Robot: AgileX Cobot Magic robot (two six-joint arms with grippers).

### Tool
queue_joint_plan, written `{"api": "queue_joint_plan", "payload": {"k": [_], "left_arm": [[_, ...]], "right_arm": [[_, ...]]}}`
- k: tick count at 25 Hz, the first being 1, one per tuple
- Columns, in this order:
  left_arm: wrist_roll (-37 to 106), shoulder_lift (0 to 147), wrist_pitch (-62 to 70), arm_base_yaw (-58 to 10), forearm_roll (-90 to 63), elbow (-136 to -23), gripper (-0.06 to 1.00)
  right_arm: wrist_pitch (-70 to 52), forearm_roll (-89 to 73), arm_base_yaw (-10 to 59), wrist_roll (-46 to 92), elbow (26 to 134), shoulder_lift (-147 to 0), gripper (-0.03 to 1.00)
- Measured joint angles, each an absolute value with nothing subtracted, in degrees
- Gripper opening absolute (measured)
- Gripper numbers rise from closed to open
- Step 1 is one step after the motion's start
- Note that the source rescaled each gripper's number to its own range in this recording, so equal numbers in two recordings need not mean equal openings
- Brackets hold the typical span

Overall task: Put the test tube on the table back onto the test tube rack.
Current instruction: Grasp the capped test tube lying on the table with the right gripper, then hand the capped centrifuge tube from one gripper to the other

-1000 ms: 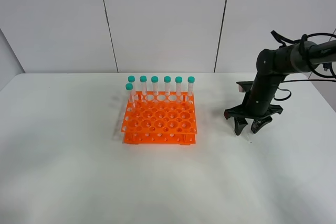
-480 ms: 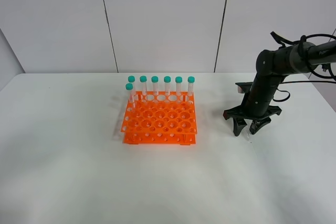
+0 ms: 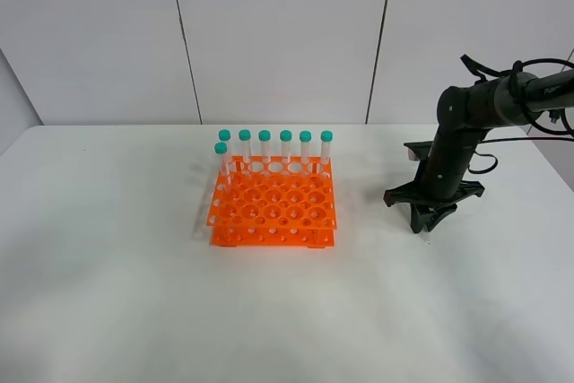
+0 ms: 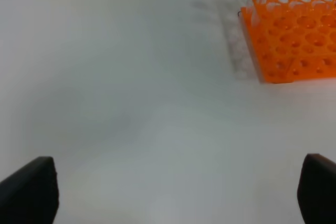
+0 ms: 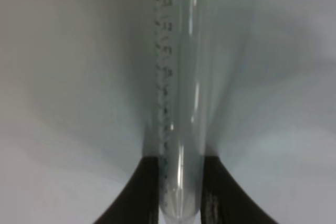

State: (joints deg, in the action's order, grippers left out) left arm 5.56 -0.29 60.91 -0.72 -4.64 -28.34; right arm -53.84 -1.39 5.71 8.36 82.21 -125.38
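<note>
Pinching the test tube [image 5: 181, 77] between its two black fingers [image 5: 149, 192], our right gripper [image 5: 181, 203] stands with its jaws narrow, one finger pressed against each side of the clear barrel. In the right wrist view we see the tube running straight out from the fingers, with faint graduation marks printed down one side; its cap does not show. From the high camera we see this gripper [image 3: 421, 219] pointing down at the white table [image 3: 134, 293], right at the surface, and we cannot tell whether the tube rests on the tabletop or is just clear of it. Above the gripper, our black right arm [image 3: 462, 123] bends up and away toward the right edge, with dark cables [image 3: 489, 163] looped beside it. Our left gripper [image 4: 173, 190] hangs over bare table with its jaws spread wide and nothing between them; we see only its two dark fingertips [image 4: 29, 190], at the corners of the left wrist view. The orange rack [image 3: 273, 208] sits near the middle of the table, well apart from the held tube and to its left in the high view. Seven tubes [image 3: 285, 145] with teal caps stand upright in it, six along the back row and one just in front of the leftmost. Behind the table rises a pale panelled wall [image 3: 278, 33].
</note>
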Motion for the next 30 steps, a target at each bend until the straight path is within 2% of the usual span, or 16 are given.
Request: {"api": "queue_joint_plan", "payload": {"k": [10, 21, 30], "left_arm": [[5.6, -0.3, 60.9, -0.7, -4.6, -28.3, 1.00], [5.6, -0.3, 60.9, -0.7, -4.6, -28.3, 1.00], [5.6, -0.3, 60.9, -0.7, -4.6, -28.3, 1.00]], "right_arm": [[-54.4, 1.3, 5.7, 8.4, 82.4, -124.6, 0.00], [-61.9, 0.4, 5.7, 8.8, 93.4, -117.4, 0.00], [-58.4, -5.5, 8.7, 13.8, 94.4, -111.8, 0.00]]}}
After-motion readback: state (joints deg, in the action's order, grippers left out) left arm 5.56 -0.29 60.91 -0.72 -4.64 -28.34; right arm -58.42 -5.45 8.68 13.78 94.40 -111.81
